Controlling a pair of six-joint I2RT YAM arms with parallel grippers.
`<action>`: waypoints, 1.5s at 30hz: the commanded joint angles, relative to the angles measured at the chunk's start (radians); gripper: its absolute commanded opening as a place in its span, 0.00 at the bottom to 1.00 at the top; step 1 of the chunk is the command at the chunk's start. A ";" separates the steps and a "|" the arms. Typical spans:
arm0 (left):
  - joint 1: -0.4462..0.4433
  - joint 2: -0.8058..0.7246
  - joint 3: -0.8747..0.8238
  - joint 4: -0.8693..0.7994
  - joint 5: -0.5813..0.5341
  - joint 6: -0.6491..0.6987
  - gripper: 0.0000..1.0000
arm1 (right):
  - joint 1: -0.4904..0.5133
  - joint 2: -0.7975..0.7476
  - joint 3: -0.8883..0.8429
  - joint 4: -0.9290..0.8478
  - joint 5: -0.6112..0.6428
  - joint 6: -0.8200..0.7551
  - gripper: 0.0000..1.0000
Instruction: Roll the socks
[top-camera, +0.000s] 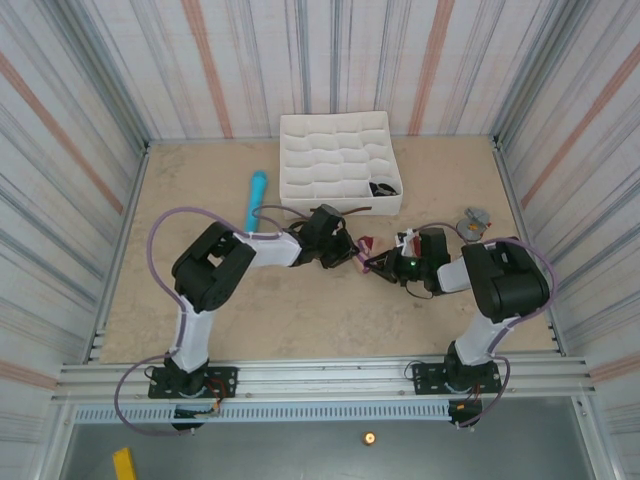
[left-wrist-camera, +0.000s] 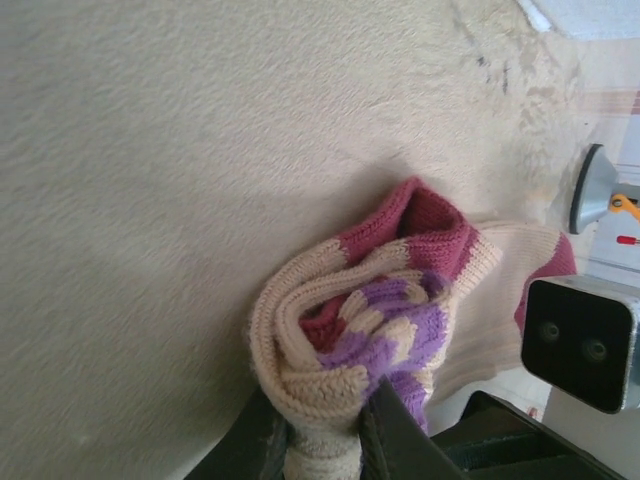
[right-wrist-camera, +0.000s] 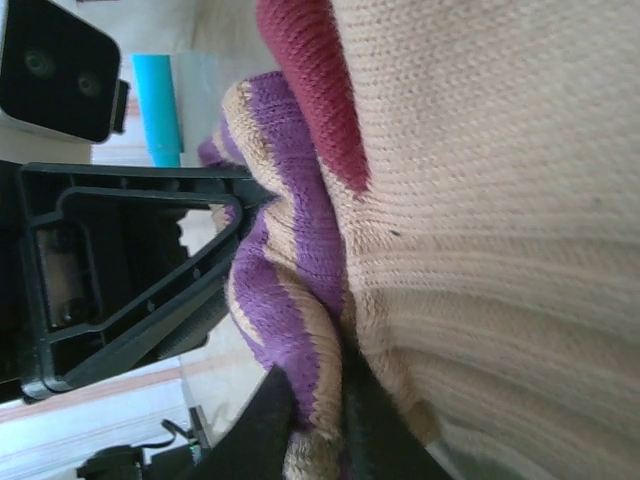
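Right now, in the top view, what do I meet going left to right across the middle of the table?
light-blue cylinder → left arm's wrist → beige sock → right arm's wrist → small grey object. The white divided tray spans several of these, so it is left out.

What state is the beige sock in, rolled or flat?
Partly rolled: the sock is folded into layers, purple stripes wrapped inside, one end pinched by the left gripper.
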 joint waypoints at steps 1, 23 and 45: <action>0.003 -0.048 -0.031 -0.229 -0.082 0.008 0.01 | 0.031 -0.104 0.023 -0.267 0.109 -0.106 0.35; 0.062 -0.218 -0.182 -0.374 0.000 -0.075 0.00 | 0.754 -0.519 0.057 -0.550 1.117 -0.630 0.71; 0.098 -0.256 -0.243 -0.391 0.037 -0.057 0.00 | 0.991 -0.001 0.194 -0.240 1.544 -0.860 0.66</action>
